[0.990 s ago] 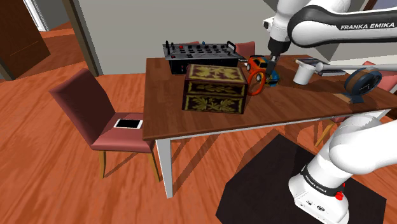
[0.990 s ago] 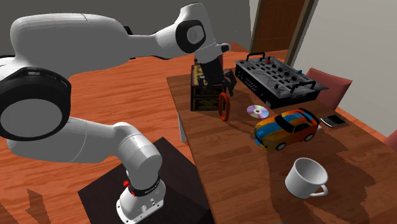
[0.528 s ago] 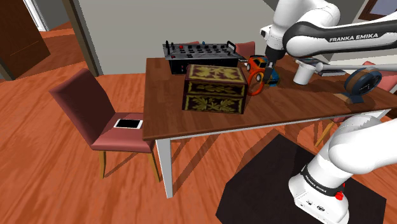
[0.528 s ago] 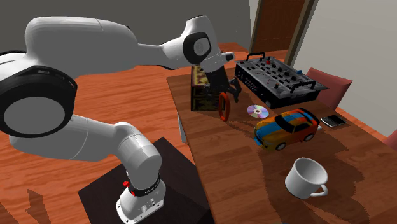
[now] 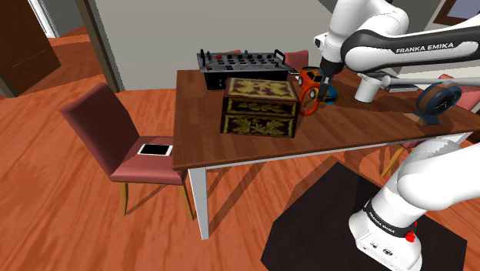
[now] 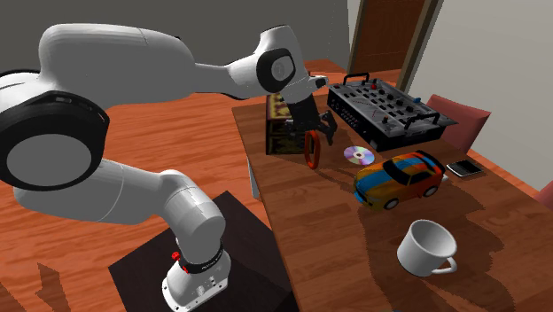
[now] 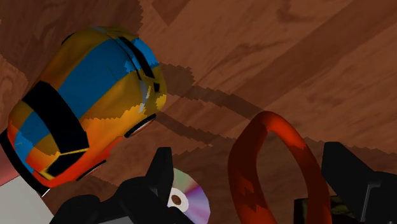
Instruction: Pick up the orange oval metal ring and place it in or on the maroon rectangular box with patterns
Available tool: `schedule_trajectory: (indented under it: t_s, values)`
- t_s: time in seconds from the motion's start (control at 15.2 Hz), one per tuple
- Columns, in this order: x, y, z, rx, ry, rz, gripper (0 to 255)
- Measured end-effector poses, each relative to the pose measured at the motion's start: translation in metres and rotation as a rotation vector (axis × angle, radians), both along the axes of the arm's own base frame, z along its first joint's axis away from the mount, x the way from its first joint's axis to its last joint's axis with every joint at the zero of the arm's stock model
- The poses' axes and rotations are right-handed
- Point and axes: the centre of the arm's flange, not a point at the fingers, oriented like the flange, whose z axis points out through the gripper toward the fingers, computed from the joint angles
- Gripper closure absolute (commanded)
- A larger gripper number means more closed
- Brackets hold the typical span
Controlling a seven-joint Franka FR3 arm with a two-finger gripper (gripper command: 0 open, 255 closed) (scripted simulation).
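Note:
The orange-red oval ring (image 5: 310, 98) stands on edge on the wooden table (image 5: 231, 150), just beside the maroon patterned box (image 5: 260, 108) on the shoulder view's right. My black gripper (image 5: 319, 83) is over the ring's upper end. In the wrist view the gripper (image 7: 248, 153) is open, with the ring (image 7: 280, 159) between its fingers and clear of the left finger (image 7: 159, 175). In the second exterior view the ring (image 6: 311, 148) rises beside the box (image 6: 279, 142), under the gripper (image 6: 312, 135).
An orange and blue toy car (image 6: 399, 180) and a disc (image 6: 358, 155) lie close behind the ring. A black mixer (image 5: 242, 65) stands behind the box and a white mug (image 5: 367, 87) farther along. A chair (image 5: 100, 123) with a phone (image 5: 156, 149) stands at the table's end.
The hand has shifted a little toward the mixer and lower over the ring. The ring and the box have stayed where they were.

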Motion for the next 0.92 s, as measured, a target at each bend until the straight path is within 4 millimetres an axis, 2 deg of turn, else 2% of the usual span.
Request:
schedule_trajectory:
  t_s: [0.66,0.92]
  values:
    - [0.0,0.0,0.0,0.0,0.0,0.0,255]
    - [0.001,0.001,0.016,0.0,0.0,0.0,255]
